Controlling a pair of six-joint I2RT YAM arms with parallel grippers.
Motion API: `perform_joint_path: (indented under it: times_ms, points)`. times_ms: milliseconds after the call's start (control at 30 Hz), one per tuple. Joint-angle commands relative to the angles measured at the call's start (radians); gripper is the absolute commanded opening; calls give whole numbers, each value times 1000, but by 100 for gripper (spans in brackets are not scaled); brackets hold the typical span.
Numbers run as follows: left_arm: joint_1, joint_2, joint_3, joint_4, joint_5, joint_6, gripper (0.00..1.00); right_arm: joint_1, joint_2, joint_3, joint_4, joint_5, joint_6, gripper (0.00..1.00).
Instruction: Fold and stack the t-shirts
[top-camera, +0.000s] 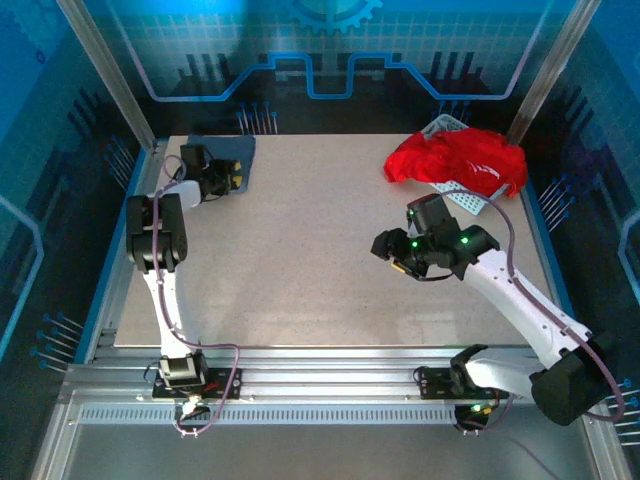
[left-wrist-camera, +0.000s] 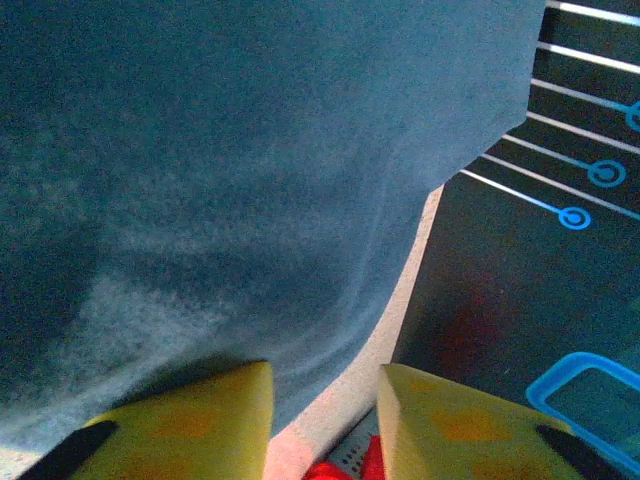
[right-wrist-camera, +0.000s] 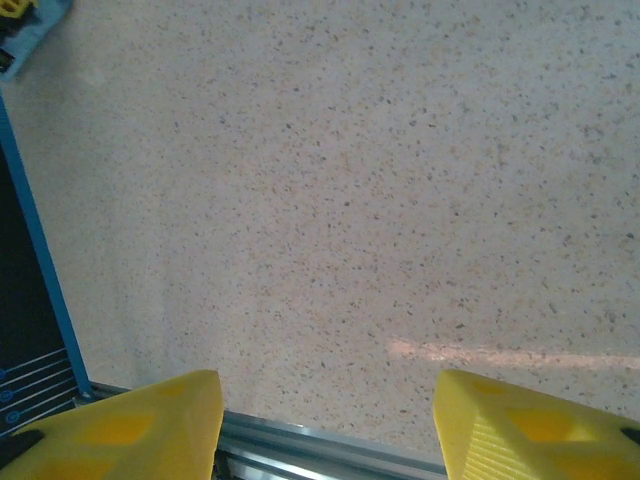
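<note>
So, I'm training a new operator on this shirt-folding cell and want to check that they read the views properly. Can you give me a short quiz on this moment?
1. True or false: the red t-shirts lie folded flat in the middle of the table.
2. Where does the slate-blue t-shirt lie? A) far left corner of the table B) near right corner C) middle of the table
3. Fill in: the right end effector holds ____.

Key: 1 false, they sit in a crumpled heap at the far right; 2 A; 3 nothing, its fingers stand apart over bare table.
</note>
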Motion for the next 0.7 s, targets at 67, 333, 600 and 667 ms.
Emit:
perform_joint_path:
  times_ms: [67,333,600,667]
  points:
    - [-15,-230,-23,-67,-13,149,61,8,-84,23,95,39,-64,67]
    - [-87,-786,-286,-370,-224,371,99,-70,-248,58,128,188,-75,100]
    - [-284,-1232,-424,-867,-934,562,99,-74,-259,200,-63,437,-226,100]
    - [-296,-1322,-513,-866,-1027,665,99,-76,-279,146,-38,566,-284,100]
